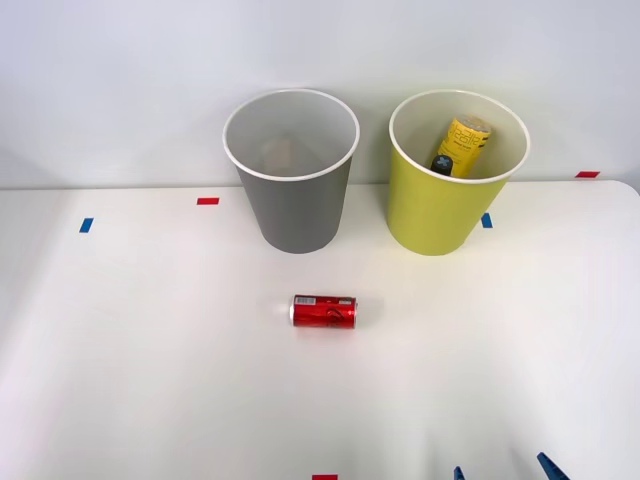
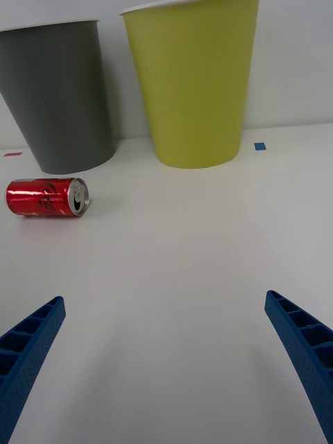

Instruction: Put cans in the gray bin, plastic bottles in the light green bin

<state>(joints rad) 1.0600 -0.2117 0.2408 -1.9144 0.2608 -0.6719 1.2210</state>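
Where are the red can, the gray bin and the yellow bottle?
red can (image 1: pixel 323 311), front view, middle of its side.
gray bin (image 1: pixel 296 212), front view, outer wall.
yellow bottle (image 1: pixel 462 144), front view, its label, inside the green bin (image 1: pixel 432 215).

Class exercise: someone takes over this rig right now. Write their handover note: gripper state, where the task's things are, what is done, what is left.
Right gripper: open, holding nothing, low over the near table, apart from everything.
Red can: lying on its side on the table, in front of the gray bin.
Yellow-labelled bottle: inside the light green bin.
Done: bottle sorted.
Left: pick up the can and drop it in the gray bin.
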